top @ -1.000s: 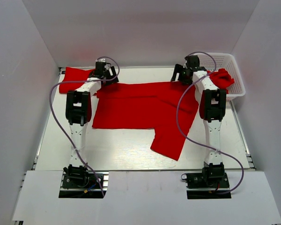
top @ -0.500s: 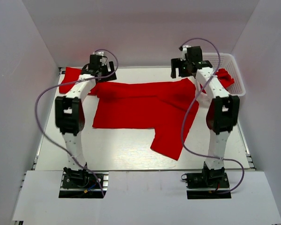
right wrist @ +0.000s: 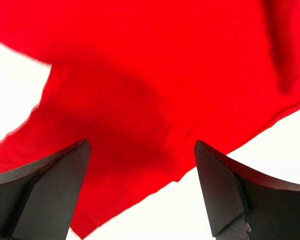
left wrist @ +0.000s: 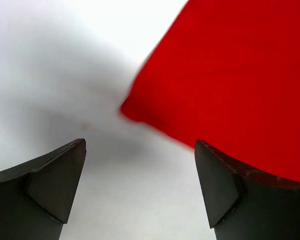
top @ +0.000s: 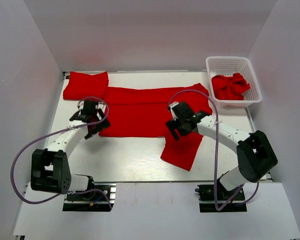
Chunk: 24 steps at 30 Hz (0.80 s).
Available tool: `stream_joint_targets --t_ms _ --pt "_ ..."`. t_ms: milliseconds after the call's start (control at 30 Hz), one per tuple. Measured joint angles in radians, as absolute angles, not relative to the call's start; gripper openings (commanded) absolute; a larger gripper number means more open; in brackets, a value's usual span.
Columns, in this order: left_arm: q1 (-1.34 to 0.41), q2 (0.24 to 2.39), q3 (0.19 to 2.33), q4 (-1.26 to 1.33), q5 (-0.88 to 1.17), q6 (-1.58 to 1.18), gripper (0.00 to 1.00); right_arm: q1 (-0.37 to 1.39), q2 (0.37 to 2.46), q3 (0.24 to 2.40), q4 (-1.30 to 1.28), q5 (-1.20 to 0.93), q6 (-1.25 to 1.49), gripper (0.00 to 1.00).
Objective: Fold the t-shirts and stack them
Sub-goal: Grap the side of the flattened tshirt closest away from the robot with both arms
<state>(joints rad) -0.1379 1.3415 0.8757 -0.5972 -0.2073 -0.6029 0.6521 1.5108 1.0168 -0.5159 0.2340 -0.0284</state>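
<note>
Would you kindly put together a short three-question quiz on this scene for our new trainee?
1. True or false: the white mesh basket holds a crumpled red t-shirt.
2. Where does the folded t-shirt lie? A: at the far-left corner of the table. B: inside the basket. C: at the near edge, between the arm bases.
3. Fill in: the left gripper and the right gripper both stand ___, gripping nothing.

Key: 1 true; 2 A; 3 open.

Left tool (top: 91, 123), right tool (top: 178, 124) nearer bases
</note>
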Motion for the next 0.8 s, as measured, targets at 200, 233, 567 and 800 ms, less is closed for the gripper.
stream_joint_targets --t_ms 200,233,567,800 --pt "-0.132 1.338 0.764 -0.62 -0.229 -0.678 0.84 0.759 1.411 0.896 -0.523 0.265 0.049 0.9" --pt "-0.132 1.343 0.764 -0.605 -0.232 -0.688 0.78 0.772 1.393 0.883 -0.522 0.263 0.059 0.9" --pt "-0.12 1.43 0.759 -0.48 -0.254 -0.71 0.71 0.827 1.309 0.826 -0.537 0.263 0.132 0.9" --pt "-0.12 1.496 0.746 -0.398 -0.249 -0.72 0.16 0.842 1.306 0.826 -0.551 0.259 0.17 0.9"
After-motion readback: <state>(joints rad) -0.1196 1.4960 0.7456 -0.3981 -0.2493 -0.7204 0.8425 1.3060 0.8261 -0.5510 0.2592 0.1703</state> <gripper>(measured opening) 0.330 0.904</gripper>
